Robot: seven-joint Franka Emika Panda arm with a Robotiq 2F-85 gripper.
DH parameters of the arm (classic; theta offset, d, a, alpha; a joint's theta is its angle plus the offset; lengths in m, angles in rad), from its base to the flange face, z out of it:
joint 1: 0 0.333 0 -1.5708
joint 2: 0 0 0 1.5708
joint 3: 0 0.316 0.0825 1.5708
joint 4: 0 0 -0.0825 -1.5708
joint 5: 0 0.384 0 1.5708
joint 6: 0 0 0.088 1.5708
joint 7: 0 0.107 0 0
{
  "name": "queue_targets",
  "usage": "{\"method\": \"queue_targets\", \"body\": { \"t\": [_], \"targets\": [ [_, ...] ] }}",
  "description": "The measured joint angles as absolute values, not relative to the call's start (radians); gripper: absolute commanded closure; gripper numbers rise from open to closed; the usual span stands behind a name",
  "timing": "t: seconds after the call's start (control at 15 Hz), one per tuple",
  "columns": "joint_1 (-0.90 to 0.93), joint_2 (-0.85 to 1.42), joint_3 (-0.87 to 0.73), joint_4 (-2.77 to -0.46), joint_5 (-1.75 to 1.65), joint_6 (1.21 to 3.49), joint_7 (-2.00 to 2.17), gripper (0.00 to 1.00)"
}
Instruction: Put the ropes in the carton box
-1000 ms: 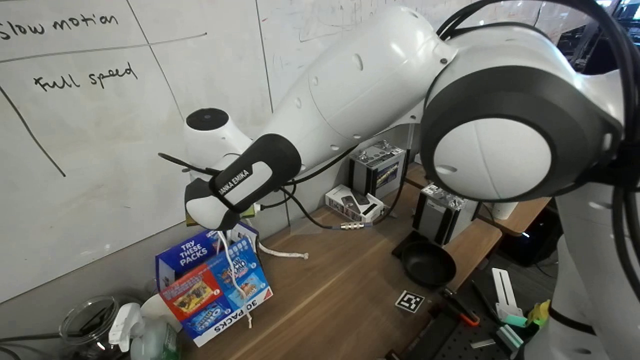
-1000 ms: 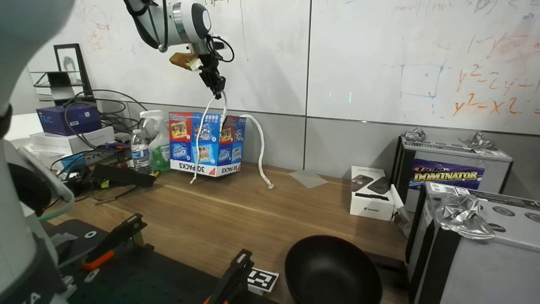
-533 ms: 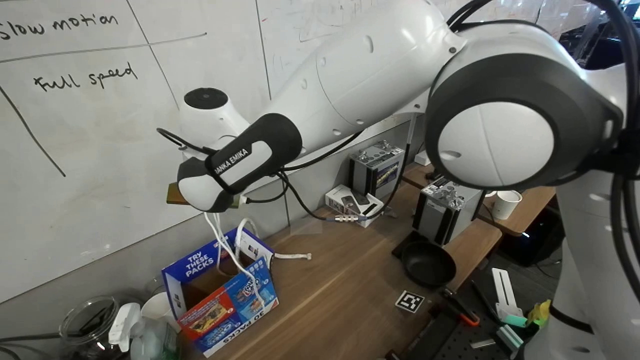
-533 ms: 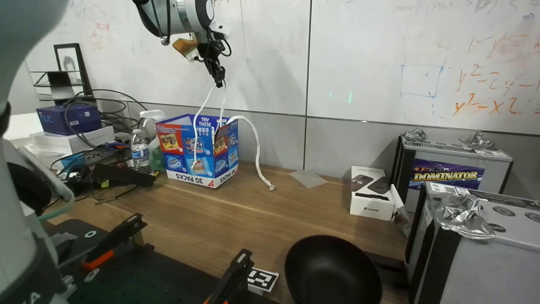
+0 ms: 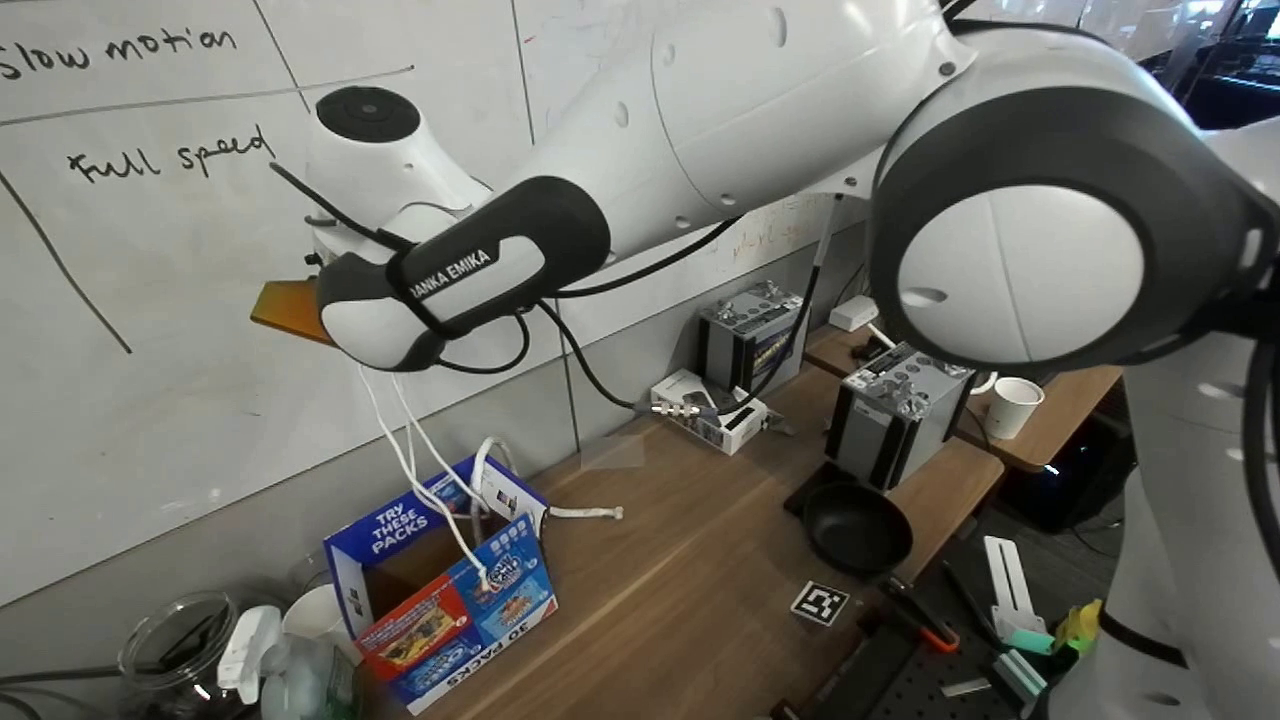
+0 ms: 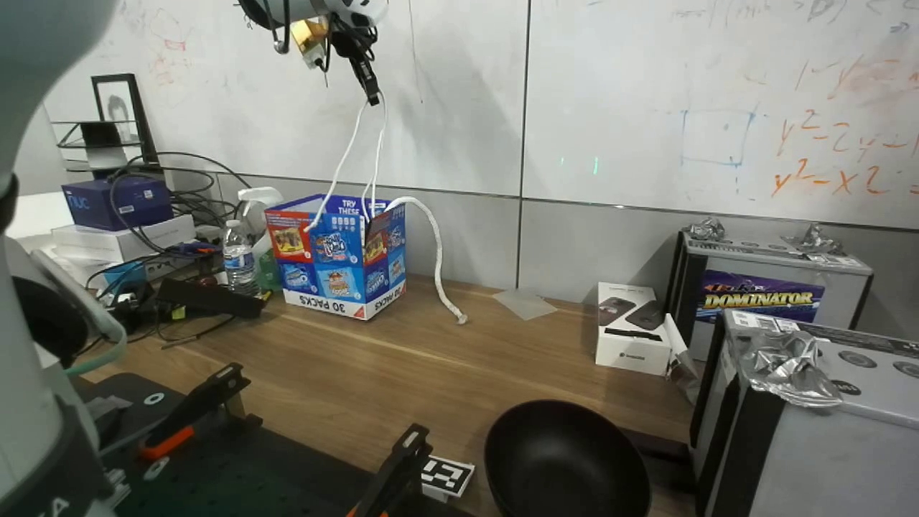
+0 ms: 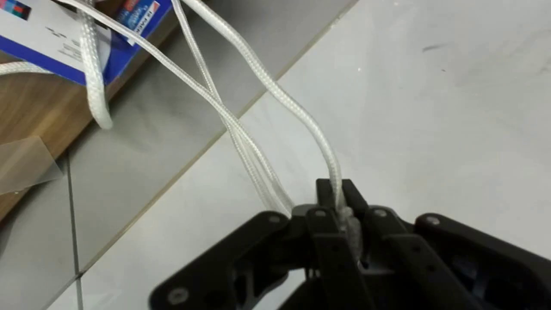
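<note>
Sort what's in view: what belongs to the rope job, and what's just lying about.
For the job:
carton box
gripper
white rope in its grip
thicker rope over the box's edge

Lying about:
black pan
water bottle
spray bottle
phone box

I see black bowl (image 6: 567, 459), white box (image 6: 632, 341) near DOMINATOR unit (image 6: 761, 291) on desk (image 6: 344, 373); water bottle (image 6: 240, 264) near spray bottle (image 5: 302, 678).
</note>
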State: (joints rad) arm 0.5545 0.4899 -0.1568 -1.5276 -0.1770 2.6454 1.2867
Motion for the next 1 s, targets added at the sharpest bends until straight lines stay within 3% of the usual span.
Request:
{"method": "queue_targets", "body": {
  "t": [0.53, 1.0],
  "targets": [
    [0.537, 0.36, -0.133, -1.541, -0.314, 2.619, 1.387, 0.98],
    [0.405, 0.21, 0.091, -1.699, -0.124, 2.39, 1.136, 0.98]
  ]
}}
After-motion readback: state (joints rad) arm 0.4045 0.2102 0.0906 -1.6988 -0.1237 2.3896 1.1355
